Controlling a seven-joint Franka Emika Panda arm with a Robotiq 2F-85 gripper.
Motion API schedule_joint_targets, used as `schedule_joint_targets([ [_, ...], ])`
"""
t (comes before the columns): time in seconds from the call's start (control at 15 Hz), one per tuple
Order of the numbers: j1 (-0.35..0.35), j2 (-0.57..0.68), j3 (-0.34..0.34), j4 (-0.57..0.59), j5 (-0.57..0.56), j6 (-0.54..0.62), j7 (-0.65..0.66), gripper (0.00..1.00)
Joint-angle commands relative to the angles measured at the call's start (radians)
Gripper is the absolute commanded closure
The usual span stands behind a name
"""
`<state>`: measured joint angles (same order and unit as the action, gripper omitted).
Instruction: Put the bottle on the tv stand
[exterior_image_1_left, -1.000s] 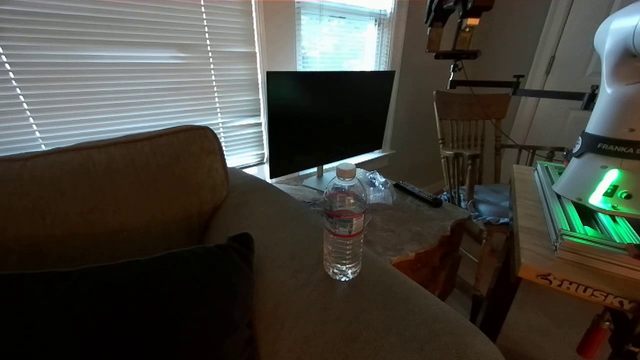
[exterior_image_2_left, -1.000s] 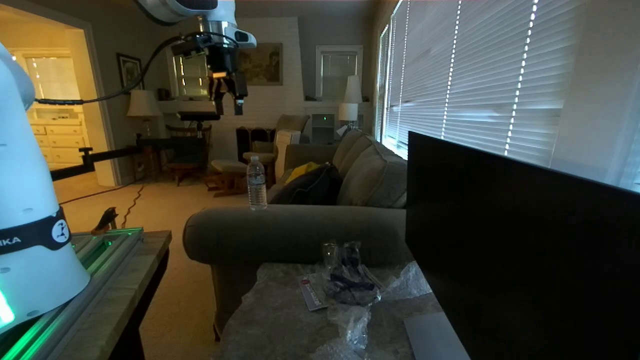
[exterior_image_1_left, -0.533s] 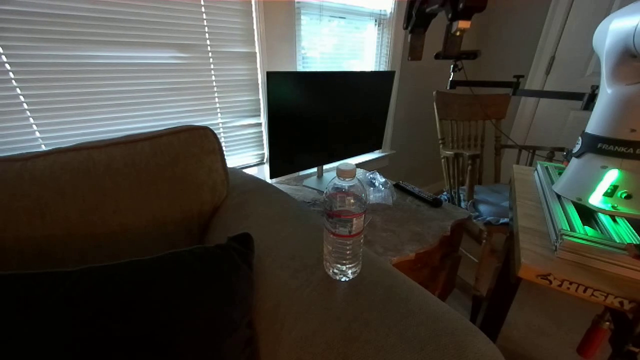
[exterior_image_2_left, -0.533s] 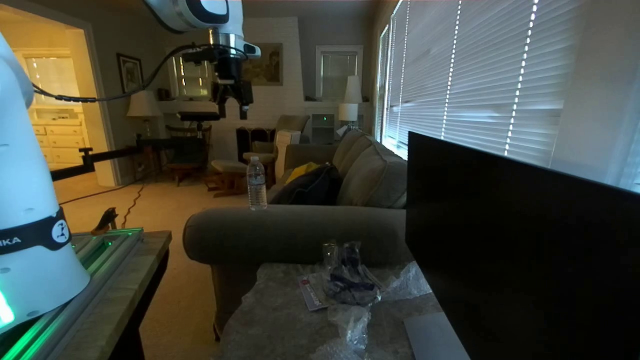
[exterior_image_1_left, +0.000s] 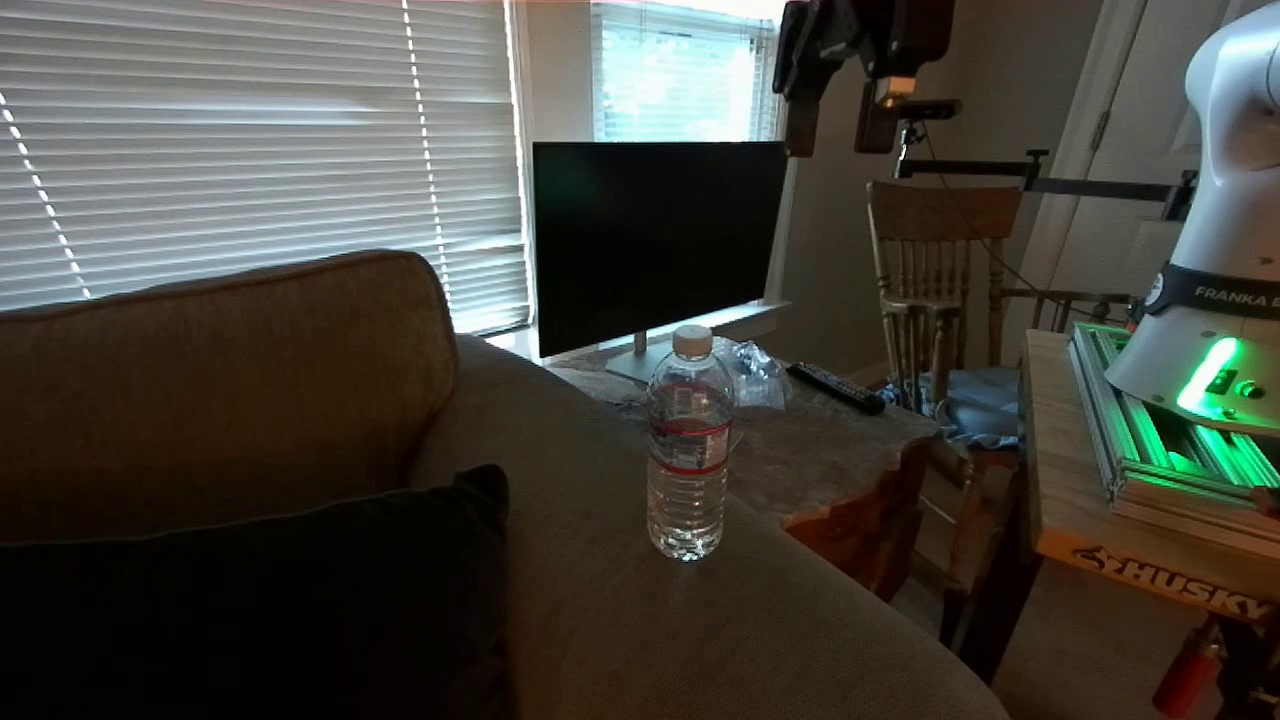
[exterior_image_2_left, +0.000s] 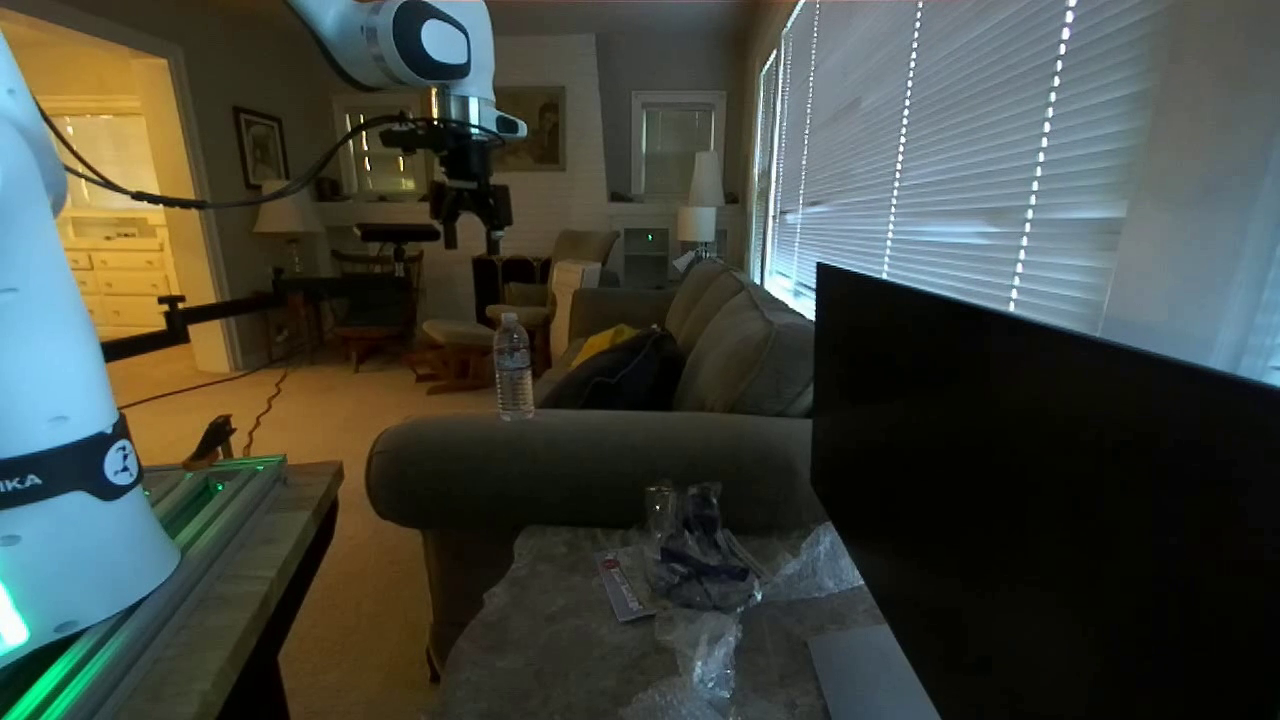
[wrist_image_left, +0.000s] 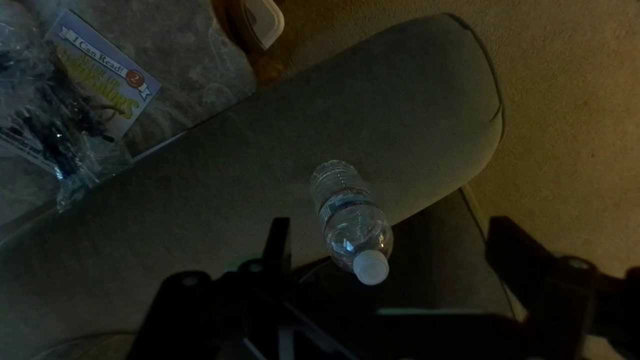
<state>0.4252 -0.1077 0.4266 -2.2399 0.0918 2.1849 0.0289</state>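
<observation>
The bottle (exterior_image_1_left: 688, 460) is clear plastic with a white cap and a red-banded label. It stands upright on the sofa arm, and it also shows in an exterior view (exterior_image_2_left: 514, 372) and in the wrist view (wrist_image_left: 354, 220). The tv stand (exterior_image_1_left: 815, 460) is a low table with a stone-like top beside the sofa arm; it also shows in an exterior view (exterior_image_2_left: 540, 640) and in the wrist view (wrist_image_left: 200, 65). My gripper (exterior_image_1_left: 838, 148) is open and empty, above the bottle's height. In the wrist view the bottle's cap appears between the gripper's fingers (wrist_image_left: 389, 225), nearer the left one.
The black TV (exterior_image_2_left: 1000, 480) stands on the tv stand. Plastic wrap (exterior_image_2_left: 705, 570), a booklet (wrist_image_left: 105, 75) and a remote (exterior_image_1_left: 838, 388) lie on it too. A dark pillow (exterior_image_1_left: 270, 600) rests on the sofa. A spindle-back chair (exterior_image_1_left: 940, 240) stands behind.
My gripper has come lower and shifted left in one exterior view, lower and slightly right in another. It stays open. The bottle has not moved.
</observation>
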Motion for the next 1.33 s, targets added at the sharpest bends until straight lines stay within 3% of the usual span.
schedule_joint_targets([
  [0.0,0.0,0.002,0.0,0.005,-0.001,-0.004,0.001,0.0],
  [0.67,0.004,0.089,0.012,0.038,-0.034,0.074,0.01,0.0],
  [1.27,0.038,0.209,0.034,0.102,-0.186,0.109,0.044,0.0],
])
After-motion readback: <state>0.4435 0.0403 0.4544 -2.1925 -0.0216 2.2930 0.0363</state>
